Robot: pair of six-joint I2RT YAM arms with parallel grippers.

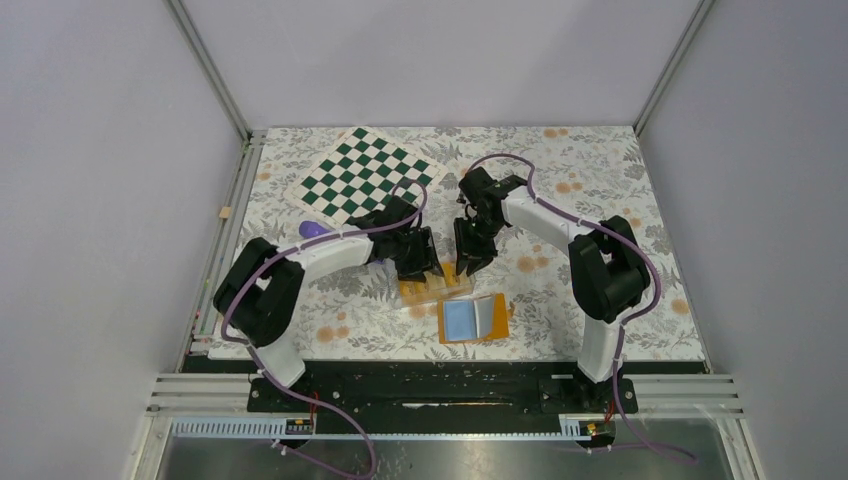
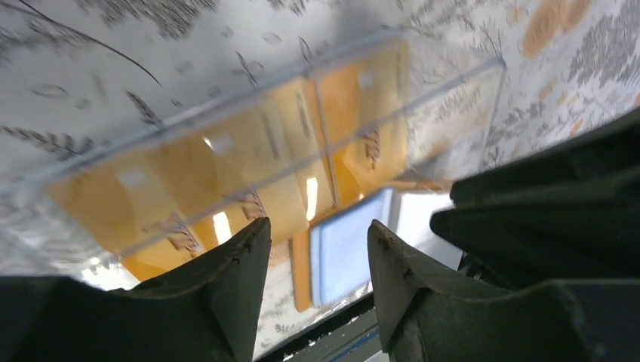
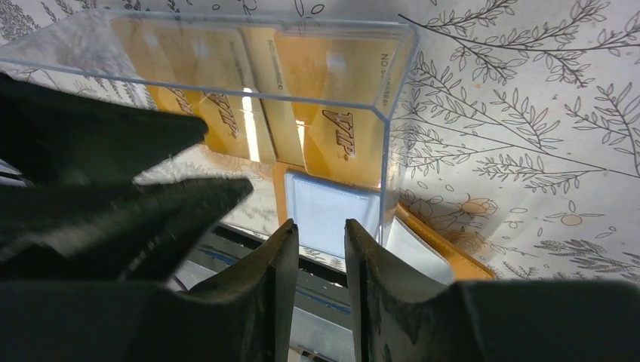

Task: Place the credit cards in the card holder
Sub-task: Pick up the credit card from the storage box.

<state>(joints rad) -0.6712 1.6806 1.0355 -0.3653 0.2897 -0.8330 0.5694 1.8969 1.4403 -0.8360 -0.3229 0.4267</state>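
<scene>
Several gold credit cards (image 3: 332, 90) lie in a clear plastic box (image 1: 437, 287) on the floral tablecloth. Just in front of the box the orange card holder (image 1: 470, 320) lies open, its light-blue inside (image 3: 324, 207) facing up. My left gripper (image 1: 422, 268) hangs over the box's left end and is open, with nothing between its fingers (image 2: 249, 256). The cards (image 2: 226, 173) and the card holder (image 2: 343, 249) show beyond its tips. My right gripper (image 3: 321, 226) is over the box's right end, its jaws a narrow gap apart and empty.
A green-and-white chessboard (image 1: 367, 175) lies at the back of the table, with a small purple object (image 1: 313, 229) by the left arm. The two grippers stand close side by side; the left one (image 3: 113, 188) fills the right wrist view's left. The black base rail (image 1: 440, 375) runs along the near edge.
</scene>
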